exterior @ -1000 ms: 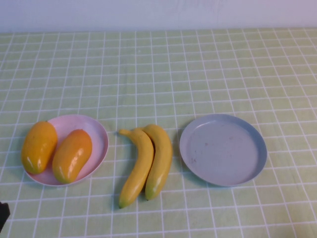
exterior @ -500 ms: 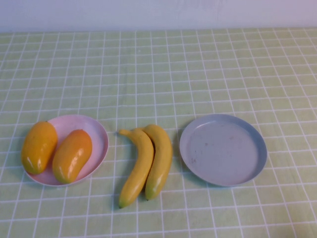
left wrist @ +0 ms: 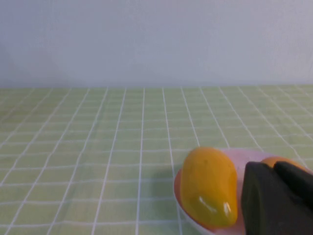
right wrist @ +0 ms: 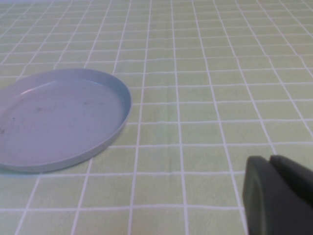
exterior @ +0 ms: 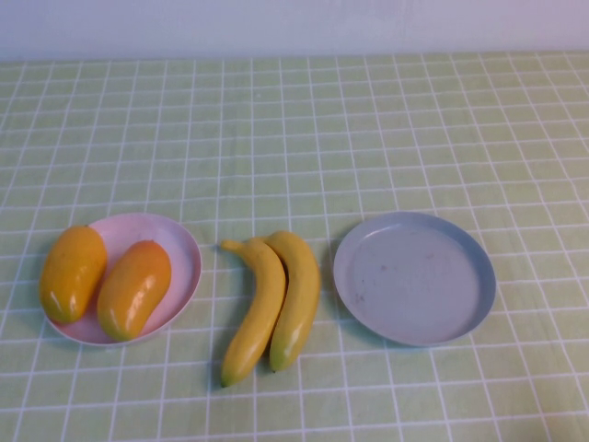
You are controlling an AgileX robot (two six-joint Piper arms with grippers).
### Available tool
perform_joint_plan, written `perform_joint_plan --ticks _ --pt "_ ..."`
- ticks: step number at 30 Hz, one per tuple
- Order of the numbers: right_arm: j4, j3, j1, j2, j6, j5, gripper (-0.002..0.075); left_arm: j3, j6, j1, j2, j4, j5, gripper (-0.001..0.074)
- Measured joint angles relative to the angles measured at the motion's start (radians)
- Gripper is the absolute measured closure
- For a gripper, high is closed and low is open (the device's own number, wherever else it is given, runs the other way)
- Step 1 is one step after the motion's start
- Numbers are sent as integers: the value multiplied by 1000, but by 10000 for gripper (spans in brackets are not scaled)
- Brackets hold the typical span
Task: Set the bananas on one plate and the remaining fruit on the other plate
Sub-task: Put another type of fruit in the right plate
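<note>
Bright, even, soft light; faint shadows; slight haze.

Pink-lilac plate (exterior: 184,247): two oval fruits (exterior: 103,278) are filling most of it. Grey-blue plate (exterior: 414,277): lying bare, open from above. Bananas (exterior: 272,302): lying side by side, touching, between the plates, blocking that lane. Left gripper (left wrist: 276,198) is up above the table near the pink-lilac plate; right gripper (right wrist: 276,193) near the grey-blue plate.

Two long curved yellow bananas (exterior: 271,308), two plump orange-yellow oval fruits (exterior: 103,280) and two round plastic plates, one pale pink-lilac (exterior: 184,258), one grey-blue (exterior: 414,278).
</note>
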Motion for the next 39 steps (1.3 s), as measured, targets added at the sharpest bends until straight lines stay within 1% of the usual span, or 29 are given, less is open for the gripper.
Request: perform_joint_plan --ticks 2,6,9,37,39 --pt "0 0 0 0 0 0 741 0 -4 0 0 0 53 731" --pt "0 2 0 0 0 0 741 0 -11 0 0 11 223 731" --pt "0 2 0 0 0 0 741 2 -11 0 0 27 298 731" --pt "0 2 0 0 0 0 741 2 -19 0 0 44 304 731" --pt "10 2 0 0 0 -36 741 2 -19 0 0 44 304 731"
